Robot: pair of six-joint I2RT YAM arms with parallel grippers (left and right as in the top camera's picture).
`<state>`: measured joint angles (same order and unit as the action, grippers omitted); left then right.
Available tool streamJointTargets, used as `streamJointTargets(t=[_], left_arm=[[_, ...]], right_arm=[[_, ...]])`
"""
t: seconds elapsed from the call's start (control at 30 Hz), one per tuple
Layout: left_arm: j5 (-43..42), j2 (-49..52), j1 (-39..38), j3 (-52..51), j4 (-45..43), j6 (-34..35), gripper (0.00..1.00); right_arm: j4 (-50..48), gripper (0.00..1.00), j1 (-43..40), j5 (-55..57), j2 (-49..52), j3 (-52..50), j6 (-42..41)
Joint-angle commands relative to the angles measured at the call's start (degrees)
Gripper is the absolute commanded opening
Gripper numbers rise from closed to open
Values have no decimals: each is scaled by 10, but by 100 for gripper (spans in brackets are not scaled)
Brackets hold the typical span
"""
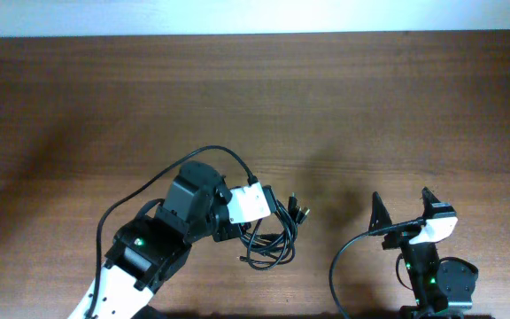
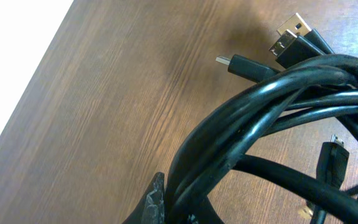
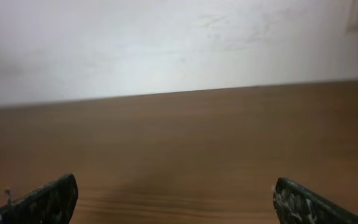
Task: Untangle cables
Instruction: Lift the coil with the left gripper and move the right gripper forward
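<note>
The cables (image 1: 274, 239) are a bundle of thin black cords in tangled loops held up above the wooden table, in front of the left arm. Their plug ends (image 1: 298, 211) stick out to the upper right. My left gripper (image 1: 242, 232) is shut on the bundle's left side. In the left wrist view the thick loops (image 2: 272, 99) fill the right half, pinched between my fingers (image 2: 185, 208), with silver-tipped plugs (image 2: 291, 34) beyond. My right gripper (image 1: 404, 206) is open and empty, well to the right of the bundle. Its view shows only bare table between the fingers (image 3: 176, 199).
The brown wooden table (image 1: 255, 106) stretches back to a white wall (image 3: 166, 43). The arms' own thick black wires (image 1: 149, 190) loop beside each arm. The right arm's base (image 1: 436, 279) stands at the front right edge.
</note>
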<state>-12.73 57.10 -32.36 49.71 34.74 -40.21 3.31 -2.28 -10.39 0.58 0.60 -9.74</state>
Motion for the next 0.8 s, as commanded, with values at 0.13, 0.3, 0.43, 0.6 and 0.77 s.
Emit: streamJointTargets(t=[0.13,0.3,0.43,0.6,0.77], left_arm=[[-60,-14,-2,13,-3,-29,0],[-138,-14,-2,13,-20,84,0],[-135,-14,-2,13,-42,255,0],[81,-14,-2,13,-92,627,0],[127,-12,-2,13,-104,861,0]], right_arm=[[1,99,-4,-147,-4,11,-112],[163,99,-4,-160,12,153,-104],[341,99,-4,-188,79,296,-83],[385,99,-4,-301,179,385,-73],[356,99,-4,-388,213,388,-184]])
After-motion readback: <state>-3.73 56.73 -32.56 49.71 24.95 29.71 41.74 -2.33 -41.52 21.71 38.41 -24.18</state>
